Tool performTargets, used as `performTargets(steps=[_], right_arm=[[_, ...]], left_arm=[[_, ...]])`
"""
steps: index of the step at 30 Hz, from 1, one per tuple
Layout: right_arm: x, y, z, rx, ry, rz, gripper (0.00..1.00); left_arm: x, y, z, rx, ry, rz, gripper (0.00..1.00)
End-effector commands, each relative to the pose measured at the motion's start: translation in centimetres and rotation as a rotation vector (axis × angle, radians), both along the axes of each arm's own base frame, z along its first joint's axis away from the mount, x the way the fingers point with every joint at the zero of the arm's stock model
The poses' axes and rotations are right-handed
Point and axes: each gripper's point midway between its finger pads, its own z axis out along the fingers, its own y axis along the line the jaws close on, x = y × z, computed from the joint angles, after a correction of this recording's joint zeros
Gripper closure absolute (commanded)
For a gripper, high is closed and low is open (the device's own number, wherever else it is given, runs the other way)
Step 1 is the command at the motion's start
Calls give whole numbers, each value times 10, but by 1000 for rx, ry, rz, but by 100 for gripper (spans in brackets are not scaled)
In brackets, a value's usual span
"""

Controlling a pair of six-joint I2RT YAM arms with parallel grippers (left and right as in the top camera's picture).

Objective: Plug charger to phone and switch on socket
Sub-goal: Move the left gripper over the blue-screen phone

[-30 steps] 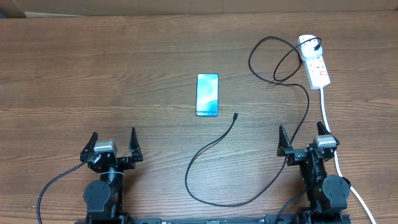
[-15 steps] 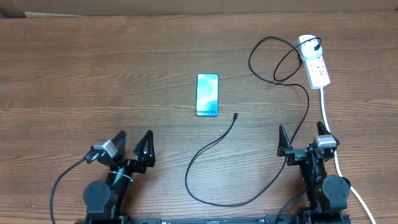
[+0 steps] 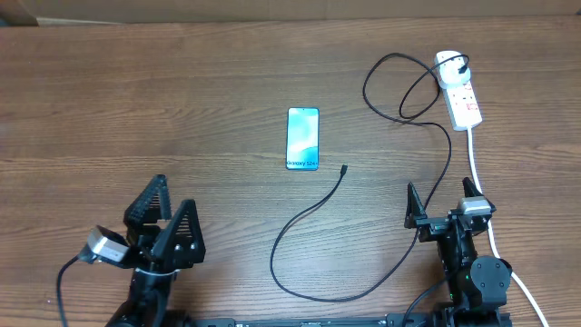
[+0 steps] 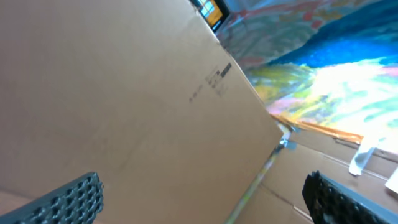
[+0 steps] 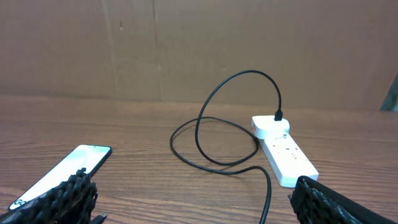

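Note:
The phone (image 3: 303, 138) lies flat mid-table with its blue-teal screen lit; it also shows at the lower left of the right wrist view, phone (image 5: 62, 171). The charger (image 3: 300, 218) is a thin black cable. Its free connector tip (image 3: 344, 169) rests just right of the phone's near end, apart from it. The cable loops round to the white socket (image 3: 459, 91), where it is plugged in at the far end; socket (image 5: 283, 149). My left gripper (image 3: 175, 193) is open, raised and tilted, empty. My right gripper (image 3: 438, 191) is open near the front edge, empty.
The socket's thick white cord (image 3: 481, 182) runs down the table just right of my right arm. A cardboard wall (image 5: 186, 43) closes the table's far side. The left wrist view shows only a cardboard panel (image 4: 124, 93) and a colourful backdrop.
My left arm has risen and tipped up, so its open fingers now point away from the table. Right arm, phone, cable and socket have not moved.

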Motion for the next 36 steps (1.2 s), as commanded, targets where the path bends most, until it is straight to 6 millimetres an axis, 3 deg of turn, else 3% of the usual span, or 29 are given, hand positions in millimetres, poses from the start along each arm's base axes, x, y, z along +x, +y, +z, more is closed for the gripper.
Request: performTargets(steps=[1, 5, 7, 13, 16, 20, 24, 28, 30, 33, 36], right_arm=[[0, 0, 0, -1, -9, 0, 0], [0, 0, 0, -1, -9, 0, 0], [0, 0, 0, -1, -9, 0, 0], [0, 0, 0, -1, -9, 0, 0], [0, 0, 0, -1, -9, 0, 0], [0, 0, 0, -1, -9, 0, 0], [0, 0, 0, -1, -9, 0, 0], [0, 0, 0, -1, -9, 0, 0], [0, 0, 0, -1, -9, 0, 0], [0, 0, 0, -1, -9, 0, 0], [0, 0, 0, -1, -9, 0, 0]], left_arm=[[-24, 5, 49, 80, -72, 86, 0], [-36, 4, 78, 255, -63, 188, 0], [-35, 5, 86, 319, 22, 207, 0], [-4, 1, 85, 390, 449, 119, 0], [9, -12, 94, 446, 601, 9, 0], [23, -45, 111, 507, 686, -244, 0], [31, -80, 120, 473, 686, -534, 0], [40, -101, 132, 477, 590, -721, 0], [45, -108, 127, 490, 604, -727, 0], [65, -110, 107, 530, 706, -567, 0], [69, -120, 89, 581, 795, -493, 0]])
